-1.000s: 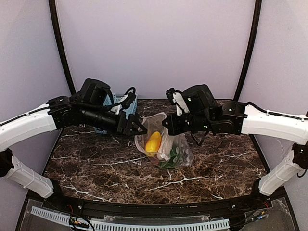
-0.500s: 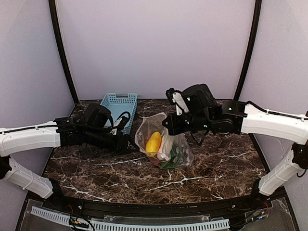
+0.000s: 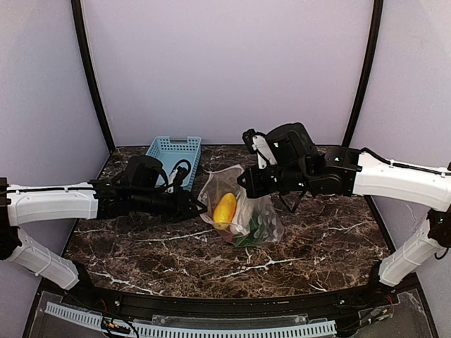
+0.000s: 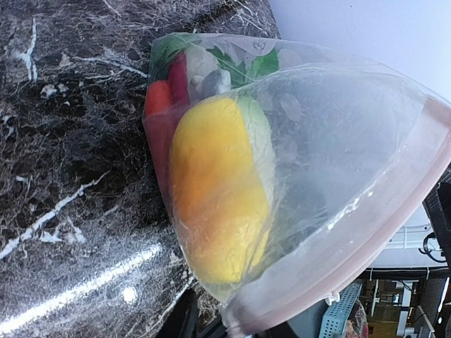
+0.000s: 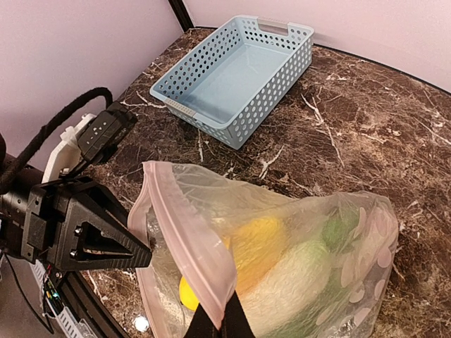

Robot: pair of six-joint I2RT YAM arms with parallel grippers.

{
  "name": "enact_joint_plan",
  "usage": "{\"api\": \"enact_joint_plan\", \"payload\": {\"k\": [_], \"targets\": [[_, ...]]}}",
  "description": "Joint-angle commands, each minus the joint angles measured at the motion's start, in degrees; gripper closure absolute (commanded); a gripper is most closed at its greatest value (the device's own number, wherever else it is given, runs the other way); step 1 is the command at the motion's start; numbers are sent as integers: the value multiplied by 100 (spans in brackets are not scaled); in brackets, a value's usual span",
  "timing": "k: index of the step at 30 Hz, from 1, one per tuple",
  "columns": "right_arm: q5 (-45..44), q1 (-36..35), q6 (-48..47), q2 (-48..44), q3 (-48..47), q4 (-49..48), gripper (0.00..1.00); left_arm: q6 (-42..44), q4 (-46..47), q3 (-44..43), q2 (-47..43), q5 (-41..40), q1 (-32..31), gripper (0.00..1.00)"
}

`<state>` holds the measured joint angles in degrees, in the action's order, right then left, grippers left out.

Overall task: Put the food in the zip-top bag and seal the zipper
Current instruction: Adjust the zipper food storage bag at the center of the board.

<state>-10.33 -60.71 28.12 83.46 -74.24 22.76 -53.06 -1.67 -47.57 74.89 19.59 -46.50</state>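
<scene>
Left arm (image 3: 56, 203) dropped to zip-top bag (image 3: 262, 224) rim, left jaws narrowed, grip unclear, right jaws pinching zipper (image 5: 187, 243).

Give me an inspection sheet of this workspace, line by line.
Surface: dark veined marble table.
Job's things: zip-top bag resting mid-table, zipper unsealed; yellow mango-like toy, green leafy toy, red toy inside.
Clutter: light-blue basket, empty, far left.
Pincers: right pincer shut on the zipper; left pincer at the mouth's rim, grip unclear.
Cables: black cable looped over the left wrist.
Surroundings: lilac walls, black poles.
</scene>
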Motion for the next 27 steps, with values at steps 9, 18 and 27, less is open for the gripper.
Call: {"api": "enact_joint_plan", "payload": {"k": [9, 18, 27], "targets": [[-119, 56, -175, 41, -197, -187, 100, -192, 414, -384, 167, 276, 11, 99], [-77, 218, -616, 148, -827, -187, 100, -153, 601, -1284, 327, 630, -11, 99], [87, 294, -511, 191, -858, -215, 68, -173, 825, -1238, 177, 273, 74, 99]]}}
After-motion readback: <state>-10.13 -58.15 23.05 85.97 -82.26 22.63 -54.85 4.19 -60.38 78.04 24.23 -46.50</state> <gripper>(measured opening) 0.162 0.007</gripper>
